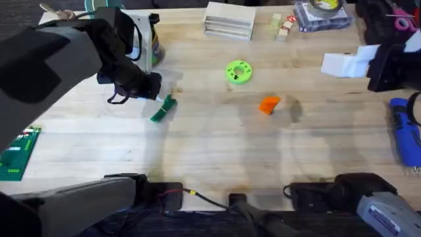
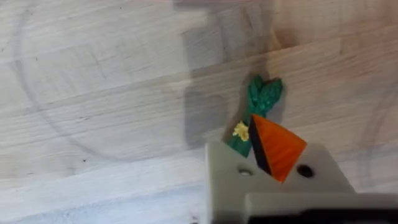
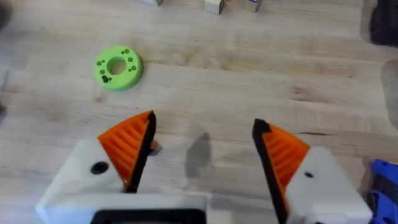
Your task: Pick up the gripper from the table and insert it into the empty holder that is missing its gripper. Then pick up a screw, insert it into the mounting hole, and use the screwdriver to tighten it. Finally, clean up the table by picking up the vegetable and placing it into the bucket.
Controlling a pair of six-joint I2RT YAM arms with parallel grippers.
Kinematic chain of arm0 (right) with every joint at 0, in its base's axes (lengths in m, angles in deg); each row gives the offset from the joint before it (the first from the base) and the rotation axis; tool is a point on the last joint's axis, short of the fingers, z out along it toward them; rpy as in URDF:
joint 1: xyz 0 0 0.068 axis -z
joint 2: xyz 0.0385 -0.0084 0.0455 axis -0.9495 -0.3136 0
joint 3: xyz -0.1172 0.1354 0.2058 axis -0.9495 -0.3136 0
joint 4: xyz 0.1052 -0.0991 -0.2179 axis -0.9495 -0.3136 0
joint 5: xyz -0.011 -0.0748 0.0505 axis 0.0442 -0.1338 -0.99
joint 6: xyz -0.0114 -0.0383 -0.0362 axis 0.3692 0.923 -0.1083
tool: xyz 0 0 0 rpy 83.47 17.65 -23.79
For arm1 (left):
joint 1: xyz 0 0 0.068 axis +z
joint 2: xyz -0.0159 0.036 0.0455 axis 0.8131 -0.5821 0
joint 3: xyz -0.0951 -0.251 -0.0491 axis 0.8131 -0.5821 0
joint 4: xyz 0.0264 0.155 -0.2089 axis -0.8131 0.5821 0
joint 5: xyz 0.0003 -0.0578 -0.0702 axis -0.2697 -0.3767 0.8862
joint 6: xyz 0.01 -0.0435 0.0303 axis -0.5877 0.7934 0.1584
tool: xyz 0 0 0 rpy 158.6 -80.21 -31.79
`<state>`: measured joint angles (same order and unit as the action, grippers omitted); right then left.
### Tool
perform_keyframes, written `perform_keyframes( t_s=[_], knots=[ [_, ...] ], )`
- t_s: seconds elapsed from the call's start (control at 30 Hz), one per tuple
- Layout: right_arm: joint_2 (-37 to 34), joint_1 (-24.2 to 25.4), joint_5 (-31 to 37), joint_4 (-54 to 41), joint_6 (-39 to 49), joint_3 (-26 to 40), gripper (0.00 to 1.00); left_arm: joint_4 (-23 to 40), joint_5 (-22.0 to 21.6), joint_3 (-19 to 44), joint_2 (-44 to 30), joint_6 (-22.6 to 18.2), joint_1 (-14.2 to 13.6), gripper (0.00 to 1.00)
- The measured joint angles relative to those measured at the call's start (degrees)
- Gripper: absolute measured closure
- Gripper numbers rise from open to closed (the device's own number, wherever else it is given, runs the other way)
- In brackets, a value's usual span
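Note:
The loose orange gripper (image 1: 269, 105) lies on the table right of centre. The green vegetable (image 1: 163, 108) (image 2: 259, 106) lies flat, just beyond my left gripper (image 1: 146, 91) (image 2: 273, 165), which is shut with nothing in it. Its plain white side is the holder (image 2: 225, 177), with a hole (image 2: 245, 171); the other side carries an orange tip. My right gripper (image 1: 343, 64) (image 3: 202, 149) hovers open at the far right. The blue screwdriver (image 1: 404, 130) (image 3: 384, 180) lies by the right edge. The bucket (image 1: 153, 46) is mostly hidden behind the left arm. The screw stands in the green disc.
A flat green disc (image 1: 238, 72) (image 3: 118, 65) sits behind the table's centre. A stack of pale boards (image 1: 229, 20), small blocks (image 1: 283, 25) and a tape pack (image 1: 321, 14) line the back edge. A green brick plate (image 1: 18, 153) lies at the left edge.

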<state>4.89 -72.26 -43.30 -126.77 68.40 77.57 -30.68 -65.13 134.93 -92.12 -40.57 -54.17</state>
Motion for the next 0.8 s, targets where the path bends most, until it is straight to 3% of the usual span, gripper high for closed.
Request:
perform_keyframes(
  t_s=[0.13, 0.37, 0.4, 0.6, 0.63, 0.67, 0.8],
  knots=[
    [0.0, 0.0, 0.0, 0.0, 0.2, 0.0, 0.01, 0.9, 1.6, 0.0, 1.2, -1.5, -1.1, 0.997],
    [0.0, 0.0, 0.0, 0.0, 0.2, 0.0, 0.009, 4.8, 3.1, 0.0, 11.6, -5.1, -8.3, 0.997],
    [0.0, 0.0, 0.0, 0.0, 0.2, 0.0, 0.01, 5.3, 3.1, 0.0, 13.5, -5.6, -9.2, 0.948],
    [0.0, 0.0, 0.0, 0.0, 0.4, 0.0, 0.01, 9.7, 3.1, 0.0, 24.0, -6.2, -11.2, 0.047],
    [0.0, 0.0, 0.0, 0.0, 0.4, 0.0, 0.01, 10.1, 3.1, 0.0, 25.6, -6.2, -11.2, 0.056],
    [0.0, 0.0, 0.0, 0.0, 0.4, 0.0, 0.011, 10.2, 3.0, 0.0, 27.2, -6.2, -11.2, 0.184],
    [0.0, 0.0, 0.0, 0.0, 0.4, 0.0, 0.011, 9.0, 3.0, 0.0, 34.2, -5.7, -11.2, 0.828]
  ],
)
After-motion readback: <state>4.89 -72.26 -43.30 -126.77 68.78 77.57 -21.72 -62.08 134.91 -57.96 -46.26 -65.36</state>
